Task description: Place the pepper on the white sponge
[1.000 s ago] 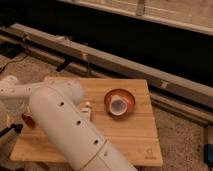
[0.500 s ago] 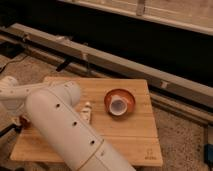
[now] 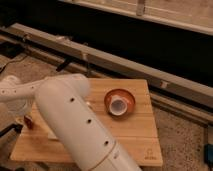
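My gripper hangs at the left edge of the wooden board, at the end of the white arm that reaches left from the elbow. A small dark-red piece, the pepper, shows right at the gripper's tip, low over the board's left edge. The gripper is shut, and the pepper appears to be caught in it. My thick white forearm crosses the left half of the board and covers what lies there. The white sponge shows only a corner at my forearm's left edge.
An orange-red bowl with a white cup inside stands near the board's middle. A small white item peeks out beside my arm. A metal rail runs behind the board; gravelly floor surrounds it.
The arm has shifted slightly. The gripper stays at the board's left edge and has closed over the dark-red pepper.
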`<state>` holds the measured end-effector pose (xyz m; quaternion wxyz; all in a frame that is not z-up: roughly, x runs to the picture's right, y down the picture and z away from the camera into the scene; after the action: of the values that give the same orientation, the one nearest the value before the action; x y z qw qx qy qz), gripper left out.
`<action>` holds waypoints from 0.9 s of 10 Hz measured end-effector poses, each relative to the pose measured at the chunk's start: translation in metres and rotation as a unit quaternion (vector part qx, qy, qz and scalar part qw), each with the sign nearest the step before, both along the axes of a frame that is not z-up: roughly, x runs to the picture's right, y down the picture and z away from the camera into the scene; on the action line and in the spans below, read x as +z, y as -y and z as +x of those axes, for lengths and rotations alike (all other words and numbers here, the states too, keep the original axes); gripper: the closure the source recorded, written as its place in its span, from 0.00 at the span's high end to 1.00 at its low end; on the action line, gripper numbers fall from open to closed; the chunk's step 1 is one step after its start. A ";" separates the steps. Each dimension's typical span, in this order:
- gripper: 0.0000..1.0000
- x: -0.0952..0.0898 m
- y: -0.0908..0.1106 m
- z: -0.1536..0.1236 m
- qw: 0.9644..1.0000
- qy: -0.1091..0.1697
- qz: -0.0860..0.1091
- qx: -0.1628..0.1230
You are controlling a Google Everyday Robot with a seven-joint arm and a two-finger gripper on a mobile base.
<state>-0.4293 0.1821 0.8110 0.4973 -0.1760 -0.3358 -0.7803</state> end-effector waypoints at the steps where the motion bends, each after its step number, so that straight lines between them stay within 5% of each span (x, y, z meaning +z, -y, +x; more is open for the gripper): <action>1: 0.00 -0.009 0.001 0.015 1.000 -0.002 0.004 0.008; 5: 0.00 -0.037 -0.010 0.079 0.999 -0.034 0.011 0.036; 9: 0.00 -0.045 -0.027 0.138 0.992 -0.101 -0.001 0.069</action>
<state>-0.2915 0.2096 0.7662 0.5813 -0.2309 -0.2962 -0.7219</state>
